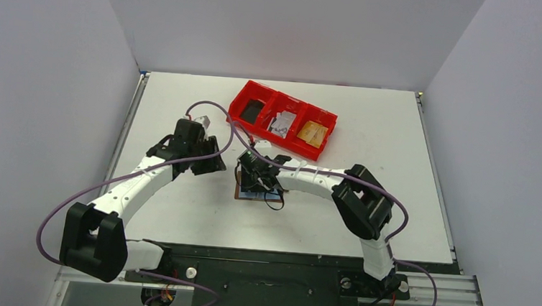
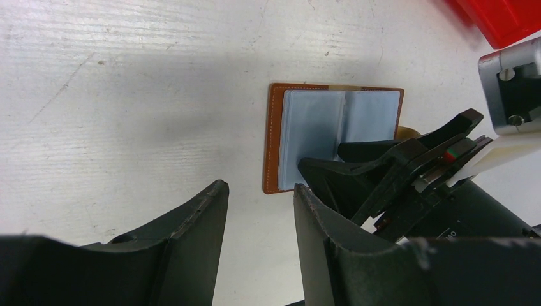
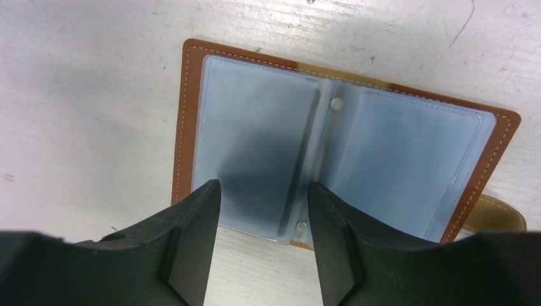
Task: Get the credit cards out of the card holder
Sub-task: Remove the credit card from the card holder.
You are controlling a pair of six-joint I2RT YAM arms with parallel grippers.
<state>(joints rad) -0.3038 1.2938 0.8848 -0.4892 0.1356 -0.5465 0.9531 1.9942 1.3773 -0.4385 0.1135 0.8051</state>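
The brown leather card holder (image 3: 189, 134) lies open and flat on the white table, its pale blue plastic sleeves (image 3: 255, 127) facing up. I cannot tell a light blue card apart from the sleeves. A tan snap tab (image 3: 494, 213) sticks out at its right. My right gripper (image 3: 265, 188) is open, its fingertips over the near edge of the left sleeve. It hovers over the holder (image 1: 258, 194) in the top view. My left gripper (image 2: 258, 188) is open and empty, just left of the holder (image 2: 275, 140). A tan-gold flat piece (image 1: 313, 133) lies in the tray.
A red three-compartment tray (image 1: 283, 147) stands behind the holder, with a dark item on the left, a white-grey one in the middle and the tan-gold piece on the right. My right gripper's fingers (image 2: 383, 166) crowd the left wrist view. Grey walls surround the table.
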